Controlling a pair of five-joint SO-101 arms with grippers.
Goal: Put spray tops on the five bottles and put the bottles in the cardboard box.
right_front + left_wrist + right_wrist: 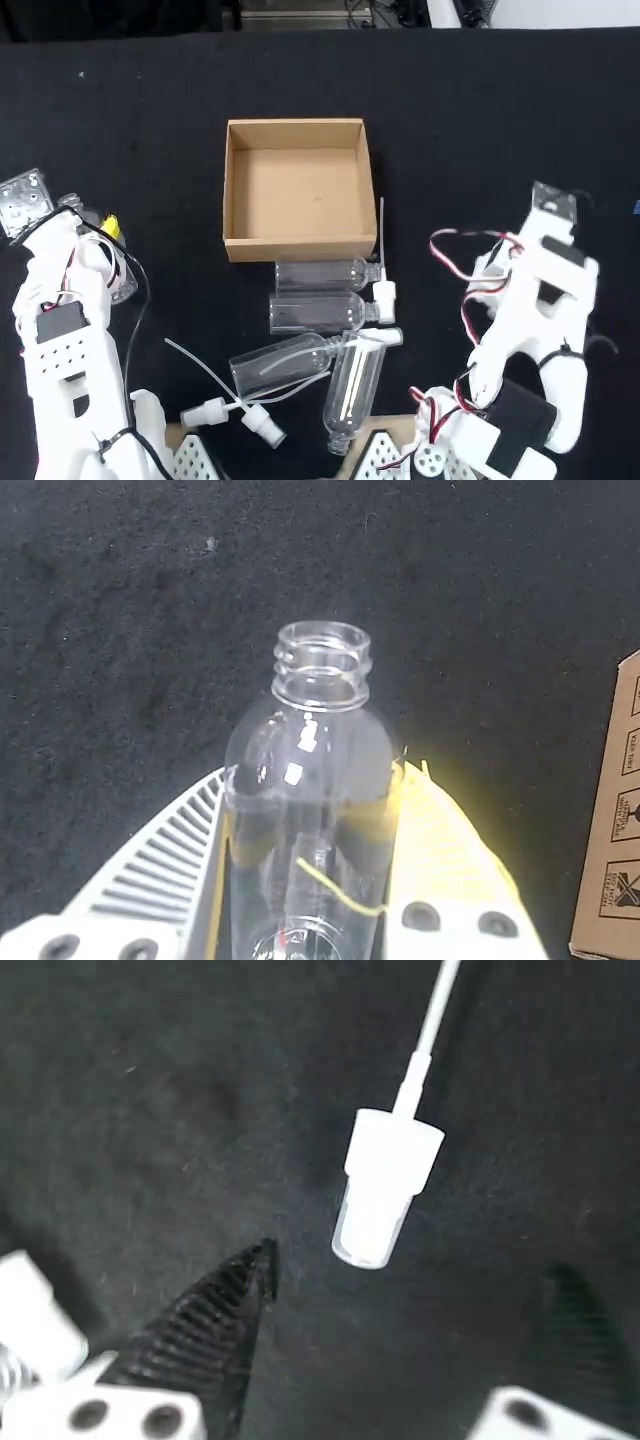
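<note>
Currently the left tool (318, 775) is gripping a clear bottle (312, 810) by its body, one finger pressing on each side. The threaded neck is sticking out past the fingertips and is wearing no top. This held bottle is hanging over the black worktop (500, 120) to the left of the cardboard box (300, 247), well apart from its wall.

The right tool (412, 1260) is standing open, its two fingers spread wide. It is hovering above a white spray top (385, 1180), which is lying on the worktop with its thin tube pointing away. That is probably not the top just off the box's near right corner, though the high view is not making this certain.

Four other bottles are lying on their sides on the arms' side of the box. A second bottle (320, 273) is lying just beside the box's near wall, and a third bottle (318, 311) is resting alongside it. A fourth bottle (280, 365) and a fifth bottle (352, 385) are lying farther from the box at angles. Another top (372, 338) is lying between them and the third bottle. Two loose tops (205, 412) with tubes are lying farthest from the box, toward the left arm (70, 340).
</note>
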